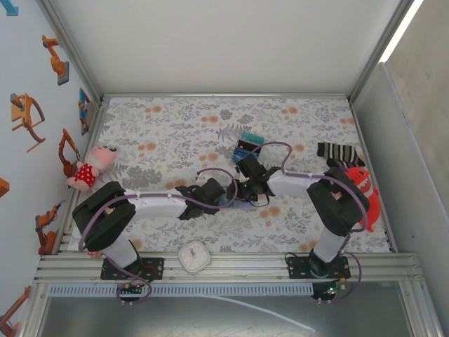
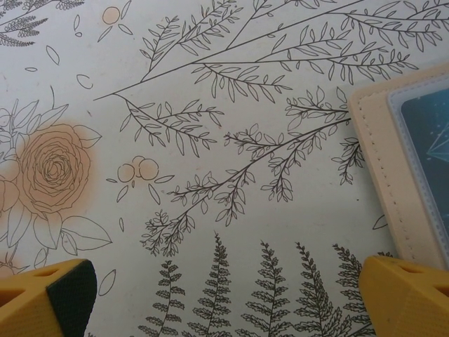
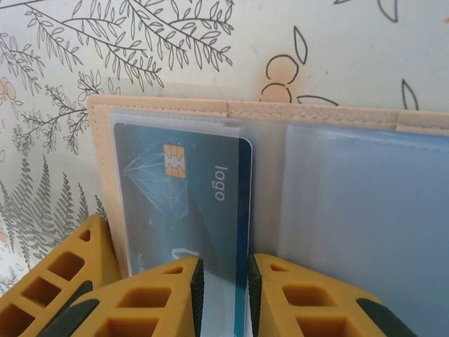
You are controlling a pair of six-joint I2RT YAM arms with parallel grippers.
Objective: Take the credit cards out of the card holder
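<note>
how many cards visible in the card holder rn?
1. A teal chip card sits in the card holder, in its clear sleeve on the left of the right wrist view. The other sleeve looks pale and blurred; more cards could be hidden.

Card holder [image 3: 175, 112] — beige stitched edge, pale blue sleeves; credit card [image 3: 175, 189] — dark teal, gold chip; tablecloth [image 2: 210, 105]: white, black-line ferns, orange roses.

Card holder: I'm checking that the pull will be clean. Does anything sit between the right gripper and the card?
Just the clear sleeve that covers the teal card. The right gripper has its jaws nearly closed astride the card's edge, over the open card holder. No other object intervenes.
</note>
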